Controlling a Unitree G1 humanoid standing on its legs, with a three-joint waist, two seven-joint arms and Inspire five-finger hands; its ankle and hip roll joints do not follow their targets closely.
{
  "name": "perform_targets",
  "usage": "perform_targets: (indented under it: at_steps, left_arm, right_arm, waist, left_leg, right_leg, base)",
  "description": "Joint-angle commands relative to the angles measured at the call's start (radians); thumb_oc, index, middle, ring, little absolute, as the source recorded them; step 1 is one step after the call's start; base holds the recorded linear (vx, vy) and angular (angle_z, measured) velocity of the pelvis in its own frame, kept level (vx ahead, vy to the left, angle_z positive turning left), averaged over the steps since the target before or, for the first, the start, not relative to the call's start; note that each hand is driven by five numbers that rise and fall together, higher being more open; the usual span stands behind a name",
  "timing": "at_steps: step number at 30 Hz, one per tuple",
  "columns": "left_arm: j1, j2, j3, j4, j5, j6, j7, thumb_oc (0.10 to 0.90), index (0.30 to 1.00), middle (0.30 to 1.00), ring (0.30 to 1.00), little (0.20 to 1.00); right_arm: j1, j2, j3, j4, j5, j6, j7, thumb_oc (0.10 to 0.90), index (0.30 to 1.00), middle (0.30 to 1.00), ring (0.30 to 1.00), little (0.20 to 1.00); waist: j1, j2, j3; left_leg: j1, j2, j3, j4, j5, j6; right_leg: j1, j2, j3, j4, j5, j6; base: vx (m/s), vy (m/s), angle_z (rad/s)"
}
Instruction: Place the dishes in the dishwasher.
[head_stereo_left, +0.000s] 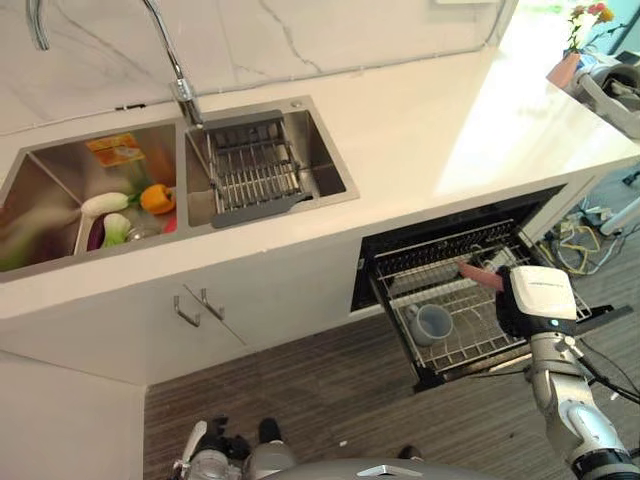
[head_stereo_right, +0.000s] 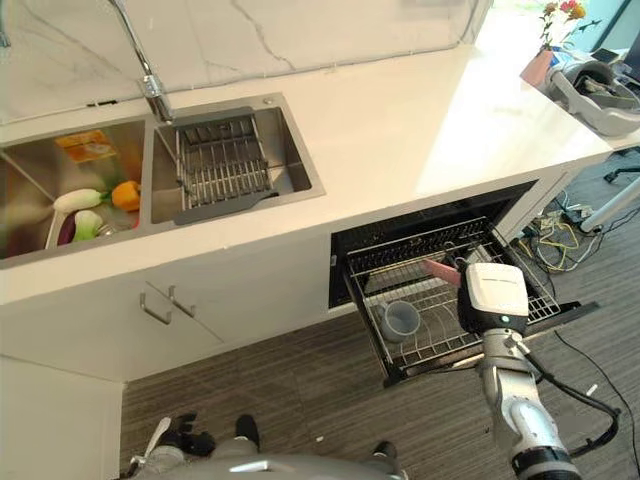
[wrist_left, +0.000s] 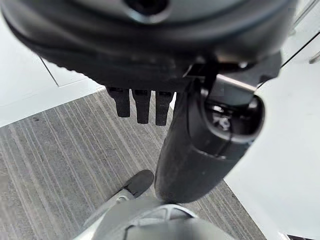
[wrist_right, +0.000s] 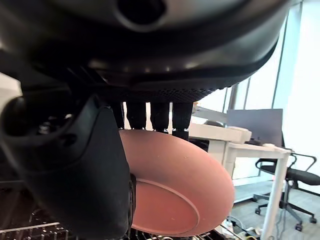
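1. The right hand (wrist_right: 100, 165) is reaching over the pulled-out dishwasher rack (head_stereo_right: 440, 320) and gripping a pink plate (wrist_right: 175, 190), thumb on one face and fingers (wrist_right: 160, 116) curled over the far side, so it's clamped on that plate.
2. In the head views the plate is poking out past the hand, sitting just above the rack's wires; can't tell if it's touching them.
3. A grey mug (head_stereo_left: 432, 323) is lying in the rack, just beside the hand, on the sink side.
4. The left hand (wrist_left: 200, 145) is hanging low over the striped floor (wrist_left: 55, 170), fingers relaxed and holding nothing.
5. More stuff is sitting in the left sink basin (head_stereo_left: 40, 175): a white vegetable (head_stereo_left: 103, 204) and something orange (head_stereo_left: 157, 198). The right basin is holding a wire drying rack (head_stereo_left: 250, 172).
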Motion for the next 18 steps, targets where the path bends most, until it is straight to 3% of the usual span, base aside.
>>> perform_targets:
  at_steps: [1,8,13,15,18]
  left_arm:
    - [-0.014,-0.005,-0.077,0.076,0.040,0.007,-0.013,0.800,0.900,0.900,0.900,0.900]
    - [-0.015,0.004,-0.116,0.069,0.039,-0.004,-0.023,0.800,0.900,0.900,0.900,0.900]
    - [-0.024,0.012,-0.168,0.050,0.024,-0.014,-0.027,0.800,0.900,0.900,0.900,0.900]
    - [-0.031,0.009,-0.183,0.041,-0.001,-0.019,-0.022,0.800,0.900,0.900,0.900,0.900]
    - [-0.033,0.004,-0.189,0.042,-0.007,-0.020,-0.020,0.800,0.900,0.900,0.900,0.900]
  right_arm:
    - [-0.177,-0.117,0.005,-0.012,-0.022,0.024,-0.058,0.400,0.300,0.300,0.300,0.300]
    - [-0.308,-0.158,0.108,0.164,-0.005,0.035,-0.040,0.400,0.300,0.300,0.300,0.300]
    - [-0.434,-0.164,0.212,0.331,0.032,0.041,-0.029,0.400,0.300,0.300,0.300,0.300]
    - [-0.490,-0.148,0.263,0.438,0.050,0.046,-0.025,0.400,0.300,0.300,0.300,0.300]
    - [-0.506,-0.131,0.274,0.475,0.063,0.048,-0.029,0.400,0.300,0.300,0.300,0.300]
  waist:
    - [0.033,0.017,0.023]
    - [0.049,0.032,0.044]
    - [0.062,0.064,0.067]
    - [0.065,0.091,0.076]
    - [0.065,0.099,0.077]
  left_leg:
    - [0.016,0.041,-0.004,0.062,-0.046,-0.033]
    - [0.003,0.041,-0.018,0.077,-0.044,-0.038]
    - [-0.020,0.037,-0.038,0.073,-0.032,-0.042]
    - [-0.035,0.028,-0.054,0.066,-0.022,-0.042]
    - [-0.039,0.025,-0.060,0.063,-0.020,-0.041]
  right_leg:
    - [0.079,-0.045,0.006,0.046,-0.122,0.040]
    - [0.077,-0.044,0.001,0.054,-0.129,0.036]
    - [0.066,-0.046,-0.011,0.055,-0.129,0.034]
    - [0.056,-0.049,-0.019,0.054,-0.128,0.034]
    - [0.057,-0.050,-0.025,0.054,-0.129,0.033]
  base:
    - [0.01,-0.018,0.08]
    - [-0.01,-0.008,0.04]
    - [-0.02,0.005,0.12]
    - [-0.03,0.029,0.16]
    - [0.00,0.010,0.26]
